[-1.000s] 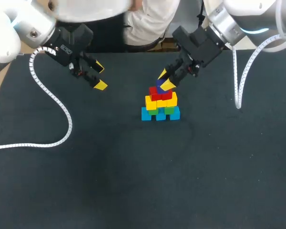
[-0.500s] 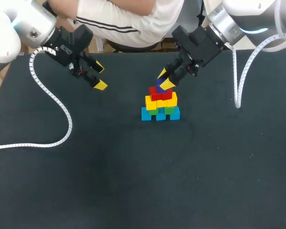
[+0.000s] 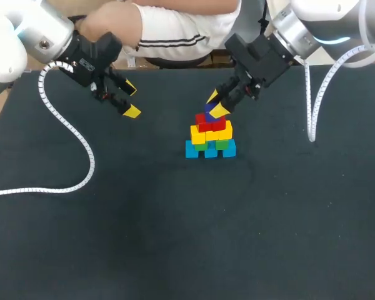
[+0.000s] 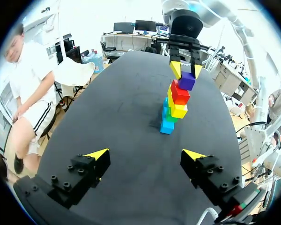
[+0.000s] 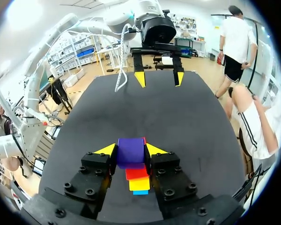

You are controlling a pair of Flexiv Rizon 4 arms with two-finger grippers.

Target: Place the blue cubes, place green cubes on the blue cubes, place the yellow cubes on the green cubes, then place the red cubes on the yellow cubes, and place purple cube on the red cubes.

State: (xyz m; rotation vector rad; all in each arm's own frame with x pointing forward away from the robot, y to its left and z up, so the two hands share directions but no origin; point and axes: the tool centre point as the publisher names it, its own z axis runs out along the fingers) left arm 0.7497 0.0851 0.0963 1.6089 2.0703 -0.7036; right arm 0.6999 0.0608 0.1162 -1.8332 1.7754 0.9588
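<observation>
Head view: the right gripper (image 3: pixel 215 104), coming in from 1 o'clock, is clamped on the purple cube (image 3: pixel 210 111) atop the stack (image 3: pixel 210 134), over red cubes (image 3: pixel 210 123), yellow cubes (image 3: pixel 211 133), green cubes (image 3: pixel 220 144) and blue cubes (image 3: pixel 210 150) on the black table (image 3: pixel 175 237). The left gripper (image 3: pixel 130 100) hangs at the stack's 10 o'clock, well apart, fingers spread wide. Left wrist view: its own tips stand parted; the stack rises at their 12 o'clock, the other arm's fingers pinching the purple cube from both sides. Right wrist view: the purple cube sits between both fingers, touching each, with red, yellow and blue layers showing beneath.
</observation>
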